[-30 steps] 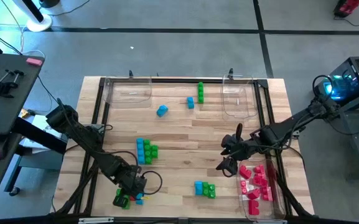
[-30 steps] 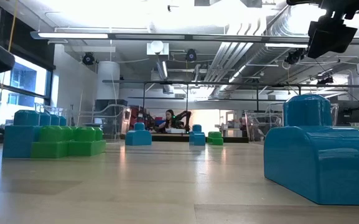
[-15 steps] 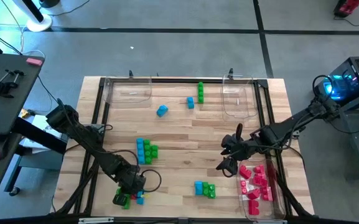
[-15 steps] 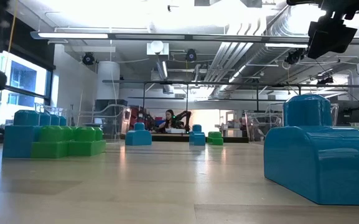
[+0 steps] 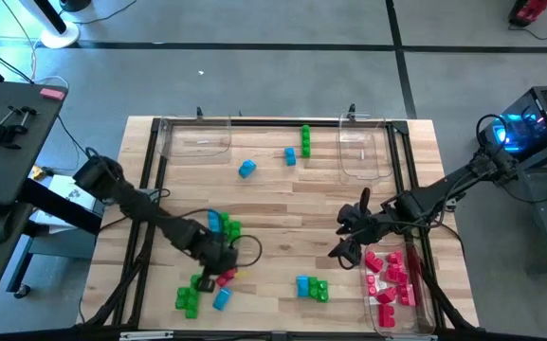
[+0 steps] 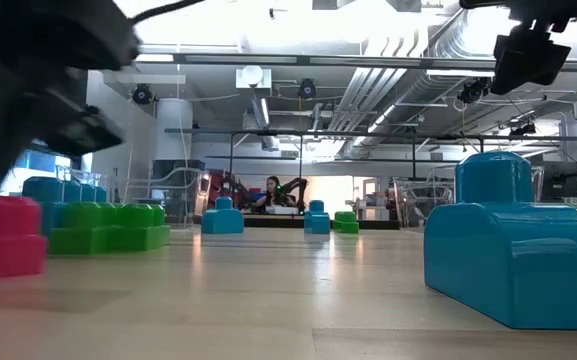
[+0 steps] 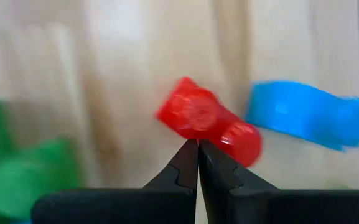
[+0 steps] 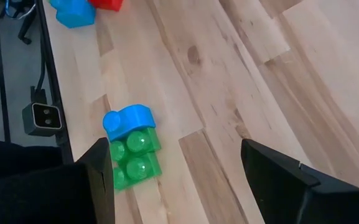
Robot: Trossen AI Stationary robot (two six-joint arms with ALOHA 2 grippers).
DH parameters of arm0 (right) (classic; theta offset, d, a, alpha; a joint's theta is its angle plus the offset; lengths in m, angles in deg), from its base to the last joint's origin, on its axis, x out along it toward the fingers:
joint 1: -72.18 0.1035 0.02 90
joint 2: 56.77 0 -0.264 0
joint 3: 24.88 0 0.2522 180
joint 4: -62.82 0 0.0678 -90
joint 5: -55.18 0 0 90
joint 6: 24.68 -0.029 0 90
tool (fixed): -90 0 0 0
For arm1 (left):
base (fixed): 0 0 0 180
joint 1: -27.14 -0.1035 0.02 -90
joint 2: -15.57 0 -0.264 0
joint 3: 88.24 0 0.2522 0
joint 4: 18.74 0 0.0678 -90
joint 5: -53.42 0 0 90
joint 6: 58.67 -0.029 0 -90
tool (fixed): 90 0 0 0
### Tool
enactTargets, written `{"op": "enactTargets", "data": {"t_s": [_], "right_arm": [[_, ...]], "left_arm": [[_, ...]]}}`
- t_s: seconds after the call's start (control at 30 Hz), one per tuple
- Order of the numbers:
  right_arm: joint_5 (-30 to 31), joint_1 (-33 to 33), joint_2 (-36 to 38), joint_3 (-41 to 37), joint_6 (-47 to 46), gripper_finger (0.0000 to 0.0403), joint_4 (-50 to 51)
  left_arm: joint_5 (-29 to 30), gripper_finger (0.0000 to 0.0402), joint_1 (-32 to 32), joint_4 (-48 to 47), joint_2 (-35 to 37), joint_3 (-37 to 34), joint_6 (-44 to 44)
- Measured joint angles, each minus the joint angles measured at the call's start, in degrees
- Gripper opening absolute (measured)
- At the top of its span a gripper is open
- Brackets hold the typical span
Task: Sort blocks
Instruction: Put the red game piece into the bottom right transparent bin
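left gripper (image 7: pixel 198 144) fully closed, holding nothing | red block (image 7: pixel 207 122) just ahead of its tips on surface (image 5: pixel 282 204) | likely light, rigid, slick; grip flat sides | right gripper (image 5: pixel 347 237) partly open, empty

Left gripper (image 5: pixel 224 268) sits low over the near-left table (image 5: pixel 282 199), a block (image 5: pixel 226 276) right at its tips, two more blocks (image 5: pixel 191 293) just nearer the front edge. A cluster (image 5: pixel 222 228) lies just behind the gripper. Front centre, another small cluster (image 5: pixel 312 288). Far side: a lone block (image 5: pixel 246 169), then another beside a short row (image 5: pixel 305 140), between two trays (image 5: pixel 197 138) at the back corners. Right gripper (image 5: pixel 349 237) hangs right of centre, beside the near-right tray (image 5: pixel 419 322) with blocks in it (image 5: pixel 392 276).
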Motion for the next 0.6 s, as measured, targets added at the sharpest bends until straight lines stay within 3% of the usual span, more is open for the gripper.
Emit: {"op": "enactTargets", "data": {"t_s": [0.13, 0.27, 0.37, 0.6], "right_arm": [[1.57, 0.0, 0.0, 0.0, 0.0, 0.0228, -0.02], [1.65, 0.0, 0.0, 0.0, -0.2, 0.0228, -0.02], [1.8, 0.0, 0.0, 0.0, -0.42, 0.0228, -0.02], [3.63, 0.0, 0.0, 0.0, -0.14, 0.0228, 0.02]], "left_arm": [[1.45, 0.0, -4.66, 0.83, 0.0, 0.34, -2.39], [-4.11, 0.0, -8.02, -5.4, 2.08, 2.72, 0.07], [-5.67, 0.0, -7.18, -6.95, 5.78, 2.88, 4.09], [5.14, 0.0003, 0.96, 2.88, 8.14, -0.33, 21.83]]}}
